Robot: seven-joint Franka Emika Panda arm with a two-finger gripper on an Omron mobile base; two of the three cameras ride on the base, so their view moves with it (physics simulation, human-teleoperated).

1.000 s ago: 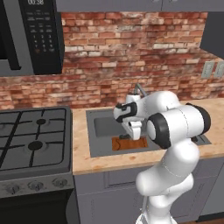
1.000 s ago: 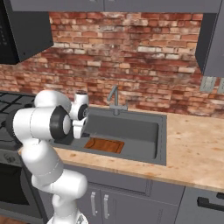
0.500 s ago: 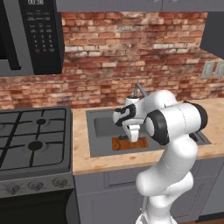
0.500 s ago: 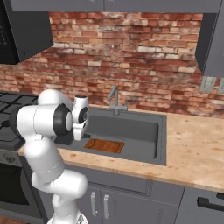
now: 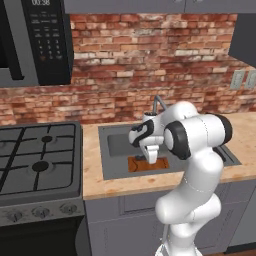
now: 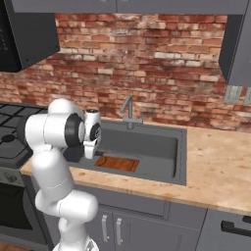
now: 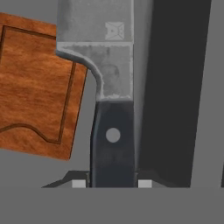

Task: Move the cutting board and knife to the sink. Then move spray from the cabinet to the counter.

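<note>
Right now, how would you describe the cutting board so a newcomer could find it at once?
Start at the dark grey sink set in the counter under the brick wall. The cutting board lies flat on the basin floor at its front. It is reddish-brown wood with an edge groove, unlike the grey-bladed, black-handled knife in the gripper.

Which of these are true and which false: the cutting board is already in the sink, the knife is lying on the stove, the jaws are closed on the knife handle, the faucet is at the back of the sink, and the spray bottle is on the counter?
1. The cutting board lies in the sink. True.
2. The knife lies on the stove. False: it is at the gripper, over the sink beside the board.
3. The jaws are closed on the knife's black handle. True: the hand view shows the handle between the two fingertips.
4. The faucet stands at the back edge of the sink, by the brick wall. True.
5. The spray bottle stands on the counter. False: no bottle is seen there.
</note>
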